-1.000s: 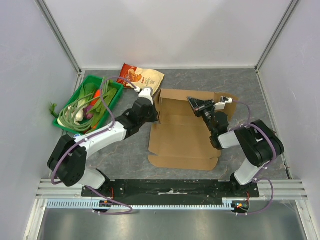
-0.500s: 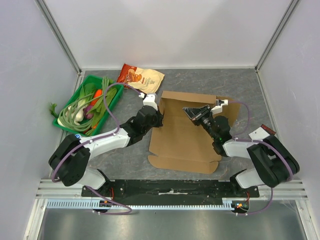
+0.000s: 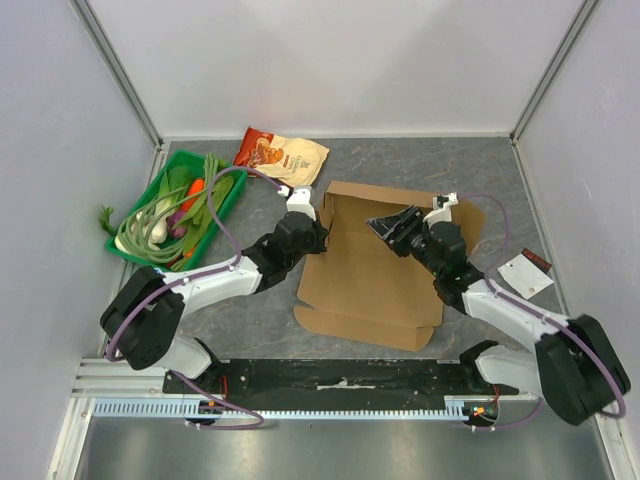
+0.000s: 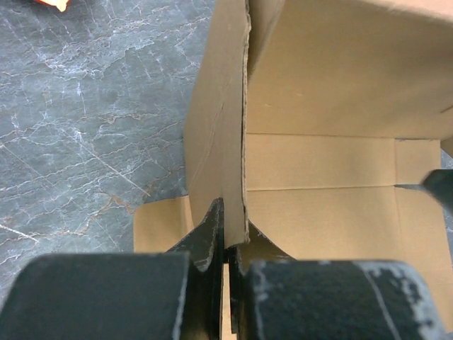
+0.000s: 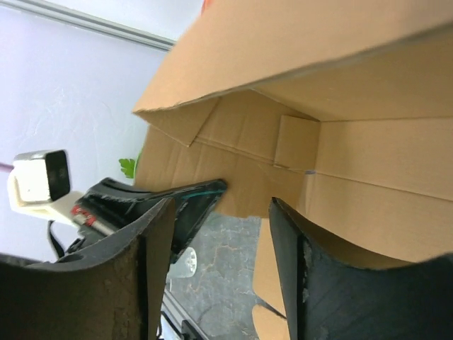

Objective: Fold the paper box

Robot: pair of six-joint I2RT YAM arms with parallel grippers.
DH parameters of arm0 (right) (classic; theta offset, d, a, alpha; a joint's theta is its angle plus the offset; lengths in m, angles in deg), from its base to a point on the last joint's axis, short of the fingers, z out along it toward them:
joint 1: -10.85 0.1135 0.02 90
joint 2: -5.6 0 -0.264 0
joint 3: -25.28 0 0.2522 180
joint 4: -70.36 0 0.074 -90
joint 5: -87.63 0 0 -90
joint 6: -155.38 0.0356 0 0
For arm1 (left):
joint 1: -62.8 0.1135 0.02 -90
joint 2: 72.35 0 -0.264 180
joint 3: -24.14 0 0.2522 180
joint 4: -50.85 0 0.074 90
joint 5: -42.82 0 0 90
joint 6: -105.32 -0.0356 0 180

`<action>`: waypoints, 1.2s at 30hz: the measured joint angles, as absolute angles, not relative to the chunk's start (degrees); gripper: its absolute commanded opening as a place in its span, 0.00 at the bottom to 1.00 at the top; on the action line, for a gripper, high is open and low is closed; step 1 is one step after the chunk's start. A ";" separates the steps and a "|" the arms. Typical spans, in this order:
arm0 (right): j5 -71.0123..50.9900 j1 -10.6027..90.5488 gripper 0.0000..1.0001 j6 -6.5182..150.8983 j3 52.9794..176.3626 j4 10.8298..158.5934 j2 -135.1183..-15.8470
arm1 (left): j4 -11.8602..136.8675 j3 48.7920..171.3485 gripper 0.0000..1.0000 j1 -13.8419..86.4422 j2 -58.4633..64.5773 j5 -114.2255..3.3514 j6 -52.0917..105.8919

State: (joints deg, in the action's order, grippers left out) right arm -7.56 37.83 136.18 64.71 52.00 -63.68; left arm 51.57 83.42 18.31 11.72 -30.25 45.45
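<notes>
in the middle of the tabletop, between the two arms, i see the paper box half formed: its brown base panel lies flat, the left wall and the far wall stand up, and the near flaps lie spread on the grey surface. my left tool is at the box's left side, its fingers pinched together on the top edge of that upright left wall, one finger on each face of the cardboard. my right tool sits over the far half of the box, fingers spread apart with nothing between them; i cannot tell whether it touches the cardboard. off to the left a green tray holds vegetables, a snack bag lies just behind it, and a small card lies at the right.
</notes>
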 measured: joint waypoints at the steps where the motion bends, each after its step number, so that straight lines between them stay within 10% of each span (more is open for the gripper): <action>1: -7.34 37.85 0.67 135.74 65.67 54.90 -61.67 | 51.20 83.42 0.02 18.29 11.96 -30.25 45.45; 15: -9.88 35.73 0.98 131.42 80.31 87.73 -51.04 | 49.47 83.40 0.02 16.04 13.58 -26.40 42.98; 27: 5.60 34.99 0.97 152.51 90.15 106.64 -45.23 | 49.47 83.42 0.02 15.34 14.08 -23.71 42.65; 36: 8.61 35.42 0.71 163.39 91.85 106.66 -58.78 | 49.47 83.48 0.02 14.62 14.28 -21.96 42.63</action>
